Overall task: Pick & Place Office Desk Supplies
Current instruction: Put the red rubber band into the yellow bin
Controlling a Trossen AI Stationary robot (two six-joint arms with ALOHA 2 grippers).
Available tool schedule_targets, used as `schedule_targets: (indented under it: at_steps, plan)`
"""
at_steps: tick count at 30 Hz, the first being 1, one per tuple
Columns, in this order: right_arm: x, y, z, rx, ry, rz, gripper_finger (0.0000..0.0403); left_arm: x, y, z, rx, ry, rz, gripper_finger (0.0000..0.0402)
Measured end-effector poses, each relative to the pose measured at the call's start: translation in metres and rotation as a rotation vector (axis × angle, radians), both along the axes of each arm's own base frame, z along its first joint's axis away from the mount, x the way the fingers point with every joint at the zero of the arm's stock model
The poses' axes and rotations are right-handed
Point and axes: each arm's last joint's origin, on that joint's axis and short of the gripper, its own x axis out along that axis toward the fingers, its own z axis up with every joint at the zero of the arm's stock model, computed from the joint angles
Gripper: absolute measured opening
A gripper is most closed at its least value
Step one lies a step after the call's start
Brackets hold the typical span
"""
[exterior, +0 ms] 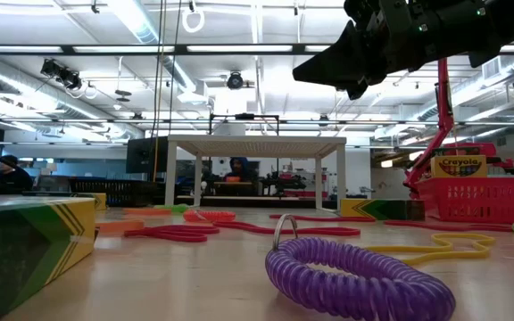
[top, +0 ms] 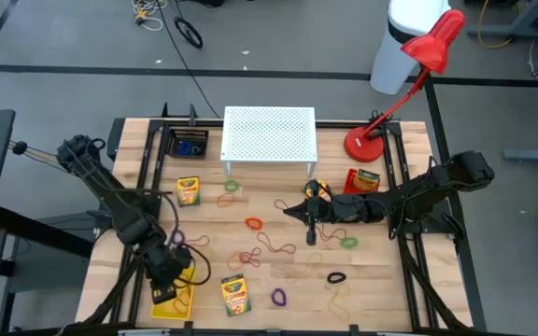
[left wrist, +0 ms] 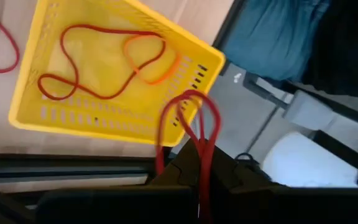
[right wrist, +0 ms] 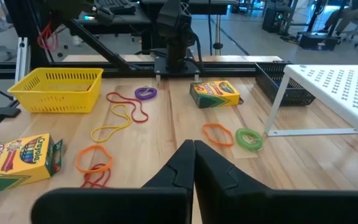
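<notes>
One red rubber band is held pinched in the left gripper, just over the edge of the yellow basket, which sits at the table's near left corner and already holds a red band and an orange band. If the band is let go now, it could be dropped outside the rim, or it could stay stuck on a finger. The right gripper is closed on nothing, parked above the table middle, away from the basket. Other loops and crayon boxes lie loose on the wood table. Beyond it, a big workshop w/ desks, ceiling lights and seated people is seen.
</notes>
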Motion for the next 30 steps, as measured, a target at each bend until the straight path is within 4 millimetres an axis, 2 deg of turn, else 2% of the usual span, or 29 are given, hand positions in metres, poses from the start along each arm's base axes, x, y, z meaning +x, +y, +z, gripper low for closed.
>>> schedule_targets:
  at_steps: [5,15,22,30]
  plan:
    - [0.0,0.0,0.0,-0.001,0.001,0.0,0.0011,0.001,-0.01,-0.013,0.064,-0.009,-0.034,0.0006]
    - [-0.001,0.0,-0.004,-0.015,0.045,0.0,0.0008,0.009,-0.029,-0.056,0.182,0.077,-0.145,0.0017]
    - [-0.001,0.0,-0.004,-0.015,0.044,0.0,0.0004,0.016,-0.039,-0.073,0.174,0.09,-0.149,0.0071]
    - [-0.001,0.0,-0.004,-0.015,0.044,0.001,0.0005,0.016,-0.041,-0.072,0.126,0.144,-0.119,0.0142]
